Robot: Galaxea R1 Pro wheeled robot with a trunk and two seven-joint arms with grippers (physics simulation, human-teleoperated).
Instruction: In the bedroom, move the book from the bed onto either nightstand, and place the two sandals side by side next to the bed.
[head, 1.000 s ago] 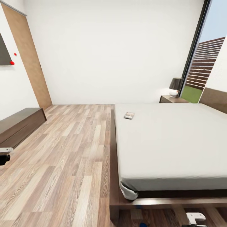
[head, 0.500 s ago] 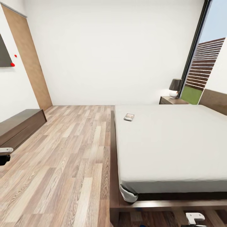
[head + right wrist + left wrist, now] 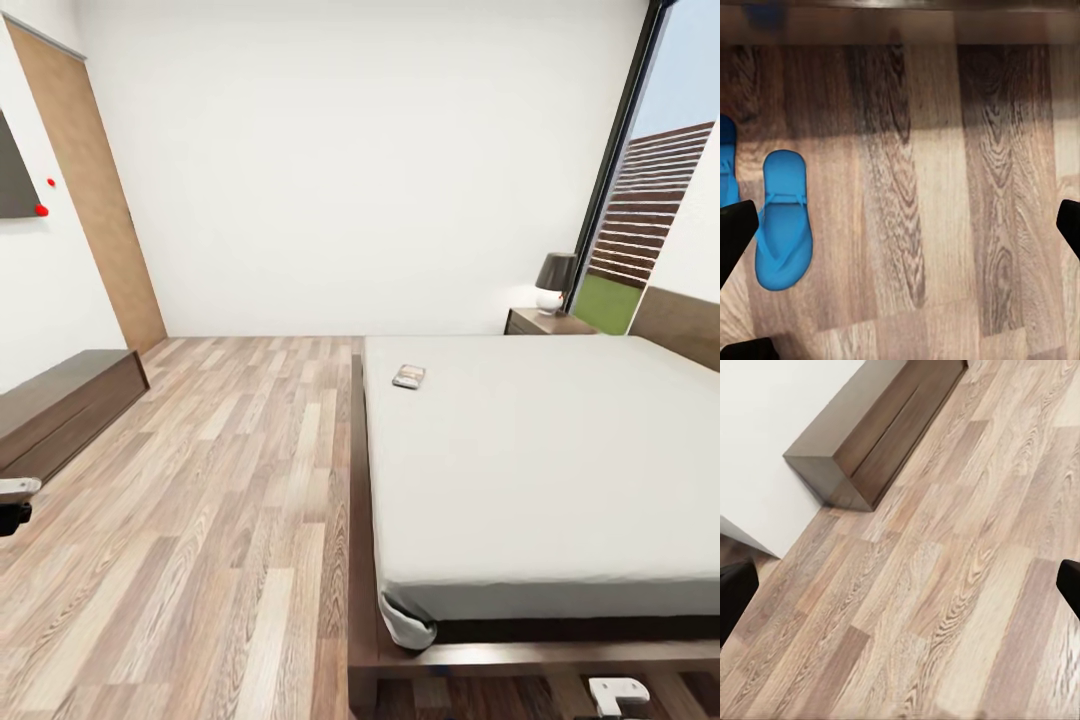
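Both arms hang low. The left pincer (image 3: pixel 900 592) and right pincer (image 3: pixel 900 225) point down, fingers spread wide.

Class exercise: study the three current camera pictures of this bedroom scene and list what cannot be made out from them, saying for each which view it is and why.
- Book, head view: too small to read its cover.
- Second sandal, right wrist view: cut off by the picture edge; the other sandal shows whole.
- Nightstand, head view: its lower part is hidden behind the bed.
- Right gripper, head view: cut off by the bottom edge.

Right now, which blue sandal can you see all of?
The sandal lying whole on the wood floor, strap showing. The other sandal beside it is cut off at the picture's edge.
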